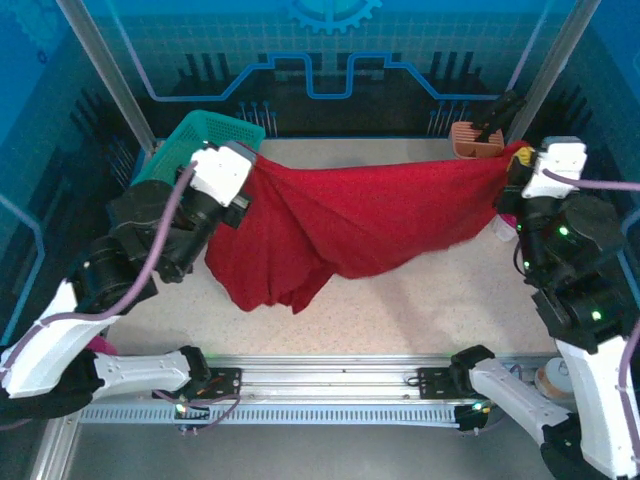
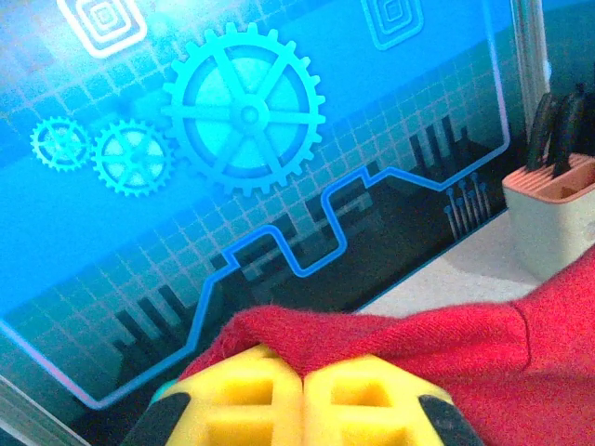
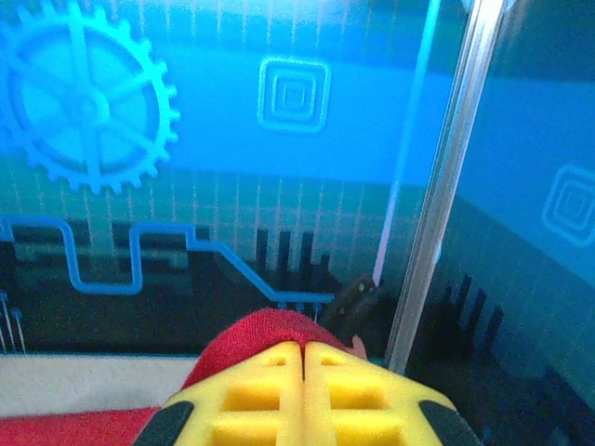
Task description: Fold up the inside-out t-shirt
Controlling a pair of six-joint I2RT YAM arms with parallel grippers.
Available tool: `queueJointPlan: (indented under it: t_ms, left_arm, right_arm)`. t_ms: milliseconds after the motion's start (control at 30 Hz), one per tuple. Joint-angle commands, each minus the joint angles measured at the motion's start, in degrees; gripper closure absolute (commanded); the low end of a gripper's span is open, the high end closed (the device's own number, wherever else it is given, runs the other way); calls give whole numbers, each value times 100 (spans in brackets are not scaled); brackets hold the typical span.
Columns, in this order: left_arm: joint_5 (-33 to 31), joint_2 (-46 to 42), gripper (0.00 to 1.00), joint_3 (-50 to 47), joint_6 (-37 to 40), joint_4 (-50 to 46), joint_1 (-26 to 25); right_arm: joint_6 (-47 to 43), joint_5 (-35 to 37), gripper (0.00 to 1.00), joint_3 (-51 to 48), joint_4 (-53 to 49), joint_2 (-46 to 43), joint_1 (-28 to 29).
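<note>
A metal rail (image 1: 330, 378) runs along the near edge of the desk (image 1: 430, 310), between the two arm bases. Beyond it the speckled top lies bare up to the dark red t-shirt (image 1: 360, 215), which is stretched like a banner across the middle of the desk. Its top edge is lifted, and its lower folds sag onto the surface left of centre.

The left fingers (image 2: 297, 390) are pressed together on one bunched end of the cloth, towards the left edge. The right fingers (image 3: 297, 372) are pinched shut on the other end, close to the far right corner.

Just behind the left arm, at the far left corner, a teal basket (image 1: 205, 135) stands tilted. The arm and the shirt hide its inside, so its contents cannot be told. At the far right corner stands a tan holder (image 2: 553, 209) with dark handles (image 2: 548, 130) sticking up out of it, just beside the raised right end of the shirt. Behind everything rises a blue wall (image 2: 251, 111) printed with gears.
</note>
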Motion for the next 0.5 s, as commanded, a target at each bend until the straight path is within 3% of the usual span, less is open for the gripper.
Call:
queueJointPlan:
  t_ms: [0,167,233,333,467]
  left_arm:
    - [-1,94,100,-202,1032,1260,343]
    - [1401,396,100,-16,73,629,1912]
    - [1823,708,100,100,-127,306,2309]
    - [1914,1136,100,223,-55,250,2701]
    - [1983,1082,100,-223,101,921,3017]
  right_arm:
    - [71,159,100,-51,292,607,-129]
    - [772,-871,100,426,496,1745,-799]
    - [867,-1097,100,679,623,2153,-848]
    - [814,-1468,100,863,1076,2464,-850]
    - [757,-1907,100,875,1339,2386,-967]
